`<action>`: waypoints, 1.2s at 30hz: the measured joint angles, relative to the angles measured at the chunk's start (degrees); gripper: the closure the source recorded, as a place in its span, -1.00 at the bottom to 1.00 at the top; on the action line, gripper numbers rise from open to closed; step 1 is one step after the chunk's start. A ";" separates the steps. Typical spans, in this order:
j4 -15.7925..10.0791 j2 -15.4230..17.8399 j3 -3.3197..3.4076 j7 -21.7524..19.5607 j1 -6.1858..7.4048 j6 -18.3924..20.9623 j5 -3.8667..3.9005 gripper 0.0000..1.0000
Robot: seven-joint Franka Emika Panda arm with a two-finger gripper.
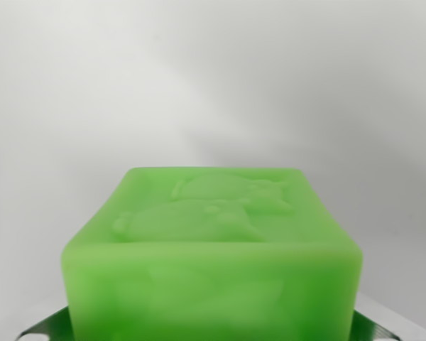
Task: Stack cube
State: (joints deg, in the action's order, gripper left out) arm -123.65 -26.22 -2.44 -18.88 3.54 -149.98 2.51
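Wrist view: translucent green cube [211, 256], embossed top, gripped by the metal-fingered hand [211, 328].

Plain pale grey-white backdrop [213, 71], softly lit; blurred, perhaps a wall or tabletop.

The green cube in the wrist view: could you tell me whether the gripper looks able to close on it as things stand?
Yes. The green cube fills the lower frame, with metal finger edges showing at both its lower corners and nothing else nearby. They already hold it.
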 joint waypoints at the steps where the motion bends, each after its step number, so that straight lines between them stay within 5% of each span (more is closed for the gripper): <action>1: -0.05 0.25 -0.01 0.01 -0.01 0.21 -0.01 1.00; 36: -4.22 7.55 -1.13 -6.38 3.73 3.35 -0.16 1.00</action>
State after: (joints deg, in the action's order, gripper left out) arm -127.86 -18.66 -3.57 -25.26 7.27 -146.63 2.36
